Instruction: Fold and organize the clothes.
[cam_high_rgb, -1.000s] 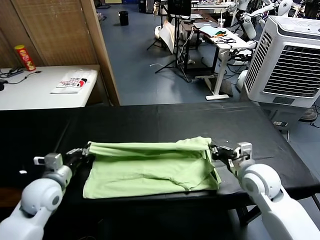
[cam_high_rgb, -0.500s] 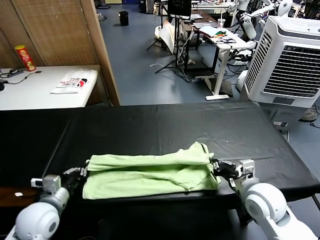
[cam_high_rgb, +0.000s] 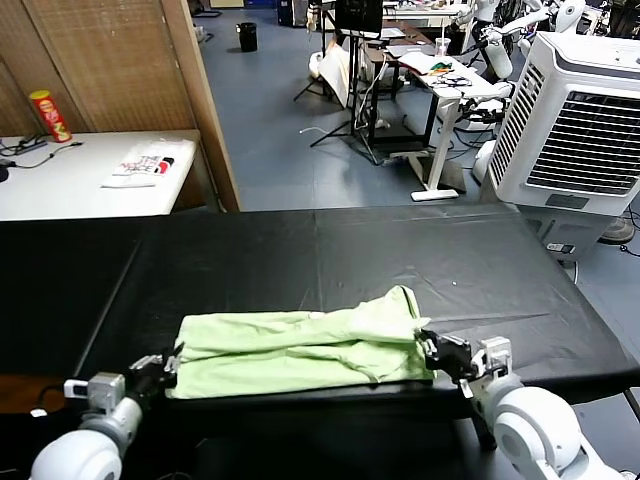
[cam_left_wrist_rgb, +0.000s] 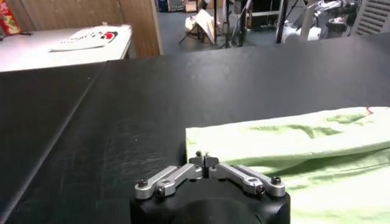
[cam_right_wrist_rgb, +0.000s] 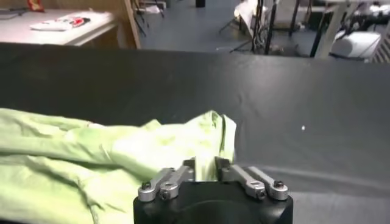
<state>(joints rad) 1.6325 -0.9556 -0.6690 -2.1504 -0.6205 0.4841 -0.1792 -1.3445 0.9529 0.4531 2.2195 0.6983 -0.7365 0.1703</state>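
Tabletop (cam_high_rgb: 330, 250): black cloth cover, broad, occupying most of the head view; the work surface for the fold.

Air cooler (cam_high_rgb: 580, 130): white, louvred, stood on the floor off the tabletop's far right corner.

Side table (cam_high_rgb: 70, 185): white, to the far left; a red tube-shaped can (cam_high_rgb: 49, 115) and a white printed cloth (cam_high_rgb: 148, 165) are carried on it, neither being part of the task.

Shirt (cam_high_rgb: 300, 350): one pale green garment, laid along the near edge of the tabletop as a long folded band, several layers deep, with a loose peak raised at its right end. It is judged soft, light and limp, likely to sag and to slide on the smooth cover; no fragility is expected. Hold is best taken at the two end corners of the band, pinching all layers together so the fold is not pulled apart.

Left pincer (cam_high_rgb: 165, 362): set at the near left corner of the shirt, just beside the cloth edge. In the left wrist view its fingers (cam_left_wrist_rgb: 207, 161) are seen slightly apart at the tips, with no cloth visibly caught; whether they are parting cannot be told.

Right pincer (cam_high_rgb: 432, 348): set at the right end of the shirt, touching or nearly touching the raised peak. In the right wrist view a narrow gap is shown between the fingers (cam_right_wrist_rgb: 189, 165), with green cloth directly ahead; whether a fold is pinched cannot be told.
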